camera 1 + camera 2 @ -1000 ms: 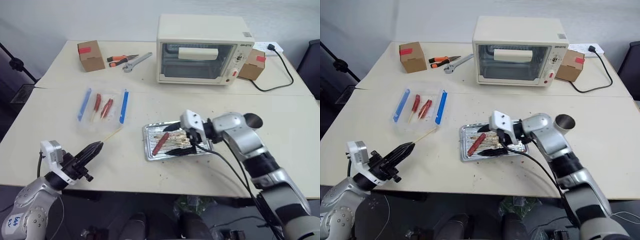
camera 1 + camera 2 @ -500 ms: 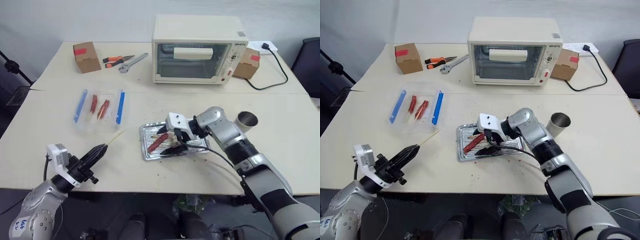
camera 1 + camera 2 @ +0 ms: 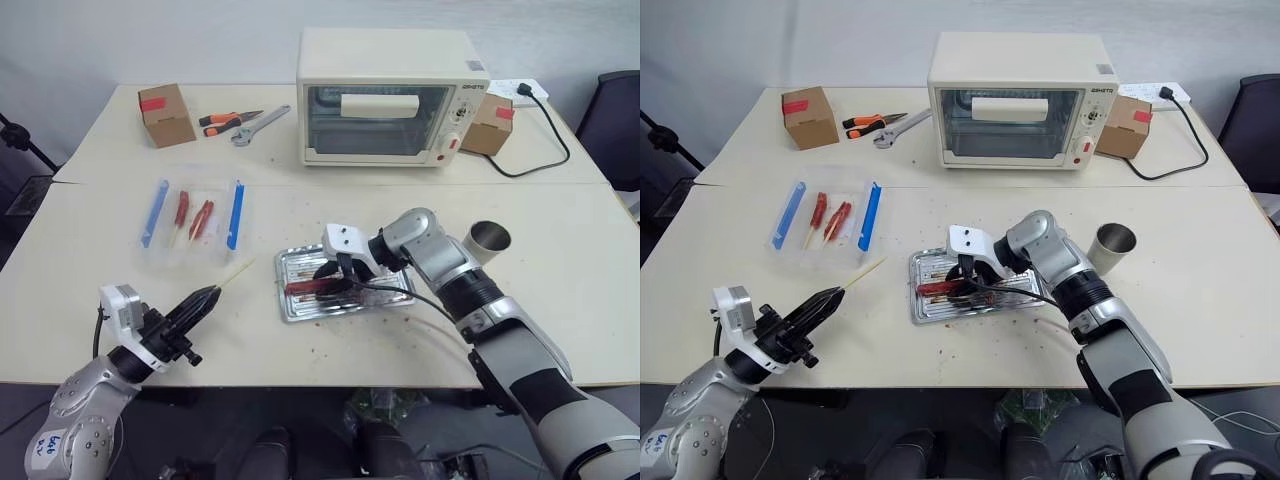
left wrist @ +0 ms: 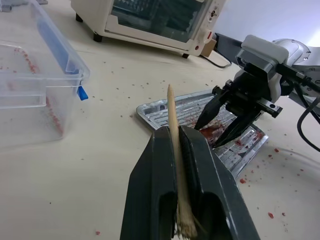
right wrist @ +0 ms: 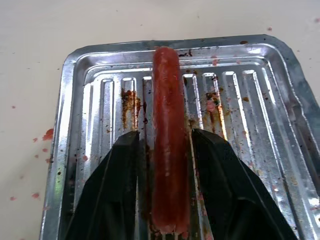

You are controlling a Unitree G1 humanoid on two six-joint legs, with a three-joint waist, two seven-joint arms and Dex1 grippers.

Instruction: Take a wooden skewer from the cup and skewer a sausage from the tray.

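Observation:
The silver tray [image 3: 297, 314] lies at the table's middle with a red-brown sausage [image 3: 303, 288] lying in it. My right gripper [image 3: 323, 284] reaches down into the tray from the right. Its two black fingers [image 5: 125, 170] are closing on both sides of the sausage [image 5: 170, 140], which rests on the ribbed tray floor [image 5: 95, 115]. Near the front left edge, my left gripper [image 3: 200, 302] is shut on the wooden skewer [image 4: 173, 125], whose pointed end aims toward the tray. The metal cup [image 3: 486, 240] stands to the right of the tray.
A cream toaster oven [image 3: 385, 95] stands at the back, with a black cord [image 3: 545, 140] and a cardboard box [image 3: 487, 130] to its right. A clear holder with blue strips [image 3: 195, 215] holds two skewered sausages. Another box [image 3: 165, 113] and hand tools [image 3: 235, 120] lie back left.
The right gripper's fingers have closed in on the sausage, which turned from slanting to lying along the tray. The left gripper and skewer have moved a little toward the tray; the camera shifted slightly.

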